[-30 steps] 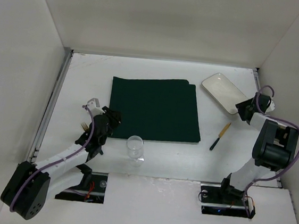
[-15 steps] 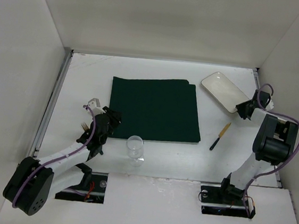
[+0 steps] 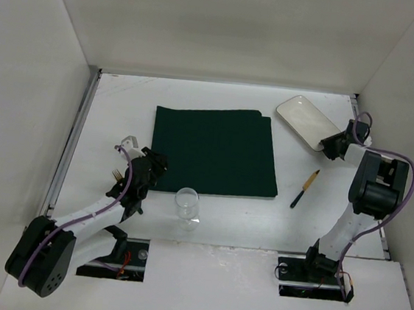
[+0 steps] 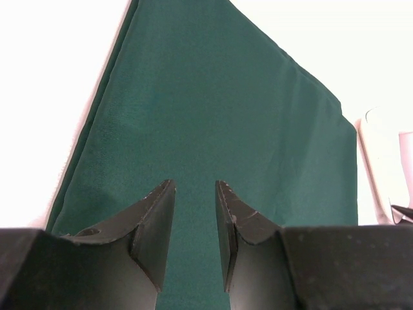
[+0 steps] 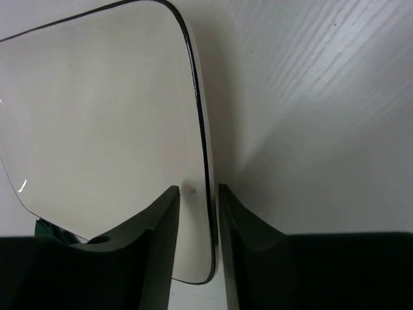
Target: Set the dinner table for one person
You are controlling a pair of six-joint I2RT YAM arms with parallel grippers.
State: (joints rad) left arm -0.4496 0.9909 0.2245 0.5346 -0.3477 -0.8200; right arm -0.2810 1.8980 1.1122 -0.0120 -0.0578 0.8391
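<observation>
The dinner table (image 3: pixel 119 105) is a plain white top. A dark green placemat (image 3: pixel 215 151) lies at its middle and fills the left wrist view (image 4: pixel 213 116). A white rectangular plate (image 3: pixel 304 121) with a dark rim lies at the far right. My right gripper (image 3: pixel 331 146) is part open around the plate's near rim (image 5: pixel 97 110), one finger over the plate and one outside it (image 5: pixel 199 188). My left gripper (image 3: pixel 151 165) hovers over the placemat's near left corner, jaws a little apart and empty (image 4: pixel 195 184).
A clear glass (image 3: pixel 186 205) stands by the placemat's near edge. A knife (image 3: pixel 304 189) lies to the right of the placemat. A gold fork (image 3: pixel 118 177) lies just left of my left arm. White walls enclose the table.
My right gripper has moved toward the far left onto the plate's rim, and the plate has shifted slightly up and left. The left arm has barely moved.
</observation>
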